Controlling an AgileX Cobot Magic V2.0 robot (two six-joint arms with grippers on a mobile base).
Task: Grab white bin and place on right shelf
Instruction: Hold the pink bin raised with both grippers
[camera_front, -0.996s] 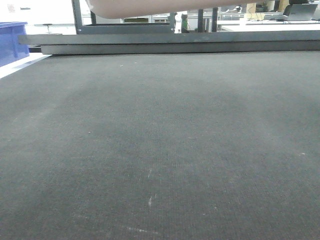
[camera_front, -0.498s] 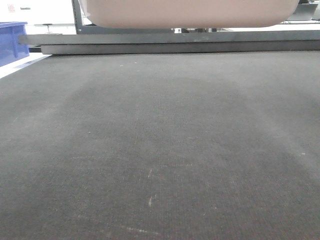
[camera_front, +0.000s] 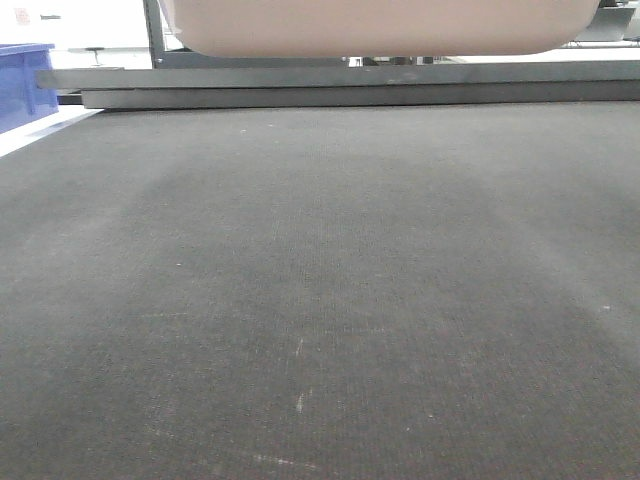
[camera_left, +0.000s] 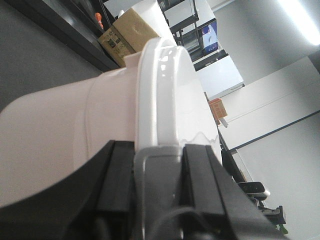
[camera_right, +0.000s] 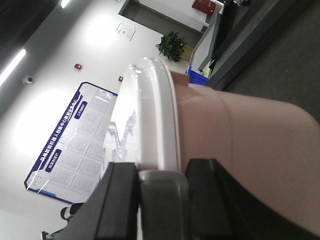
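Observation:
The white bin (camera_front: 380, 25) hangs above the dark mat (camera_front: 320, 300); only its pale pinkish underside shows at the top of the front view. My left gripper (camera_left: 159, 147) is shut on a grey latch at one end of the bin (camera_left: 50, 125), under its glossy white lid (camera_left: 160, 85). At the other end of the bin (camera_right: 250, 140), my right gripper (camera_right: 162, 170) is shut on a matching grey latch below the lid rim (camera_right: 155, 110). The right shelf is out of view.
Two grey metal rails (camera_front: 350, 85) run along the mat's far edge, with a dark upright (camera_front: 152, 30) behind them. A blue bin (camera_front: 25, 85) stands at the far left. A cardboard box (camera_left: 127, 35) lies beyond the bin.
A second ago only a tilted part of the bin's underside showed at the top left. It now sits level and lower, spanning most of the frame's width. It has hardly moved since half a second ago.

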